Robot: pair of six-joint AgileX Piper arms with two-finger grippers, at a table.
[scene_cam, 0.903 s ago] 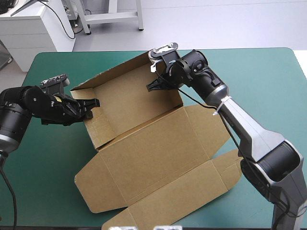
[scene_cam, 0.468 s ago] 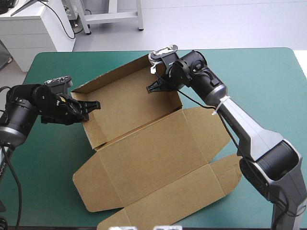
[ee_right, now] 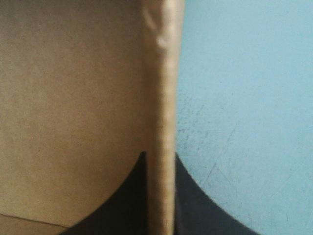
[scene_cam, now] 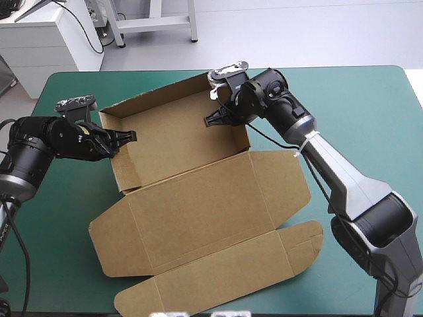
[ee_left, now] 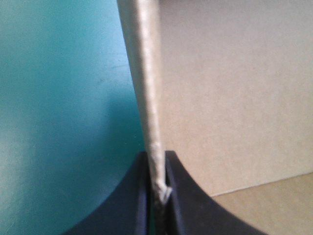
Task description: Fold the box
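The brown box (scene_cam: 198,198) lies in the middle of the table as an open tray with raised walls and its lid flat toward the near edge. My left gripper (scene_cam: 125,137) is shut on the box's left side wall (ee_left: 146,88), whose edge runs up between the black fingers (ee_left: 183,200). My right gripper (scene_cam: 213,119) is shut on the right side wall (ee_right: 164,98) near the far corner; the board's edge stands between its fingers (ee_right: 195,205). Teal-green cover shows outside each wall.
The teal-green table (scene_cam: 370,112) has bare cover to the right of the box and along the left edge (scene_cam: 59,198). The lid's flaps (scene_cam: 218,277) reach close to the near edge.
The box has turned slightly, its left end moving toward the left and the far edge. My left gripper moved a little farther back along the left wall, which stands more upright. The right gripper barely moved.
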